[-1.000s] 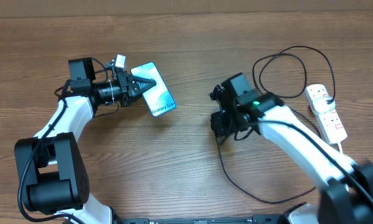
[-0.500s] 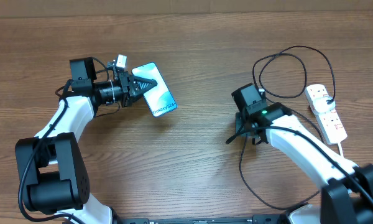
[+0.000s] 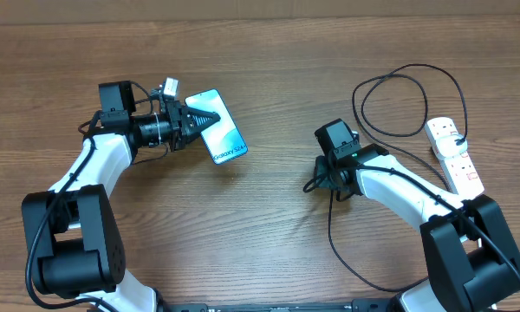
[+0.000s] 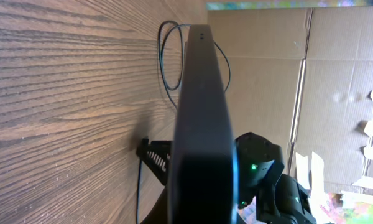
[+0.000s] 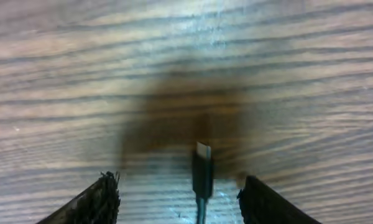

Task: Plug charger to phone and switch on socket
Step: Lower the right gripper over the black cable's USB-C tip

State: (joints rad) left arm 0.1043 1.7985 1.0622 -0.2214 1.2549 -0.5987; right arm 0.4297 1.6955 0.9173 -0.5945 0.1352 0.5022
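Thin black charger cable's metal-tipped plug points straight ahead, centred between the right gripper's spread fingers; the left gripper, well apart, clamps the slim blue-screened phone.

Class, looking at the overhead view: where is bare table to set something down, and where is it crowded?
Bare: wood between the phone and the right hand, and the far strip of table. Crowded: right side, around the charger loops and socket.

Wooden table carries socket and charger; phone perhaps touches it.
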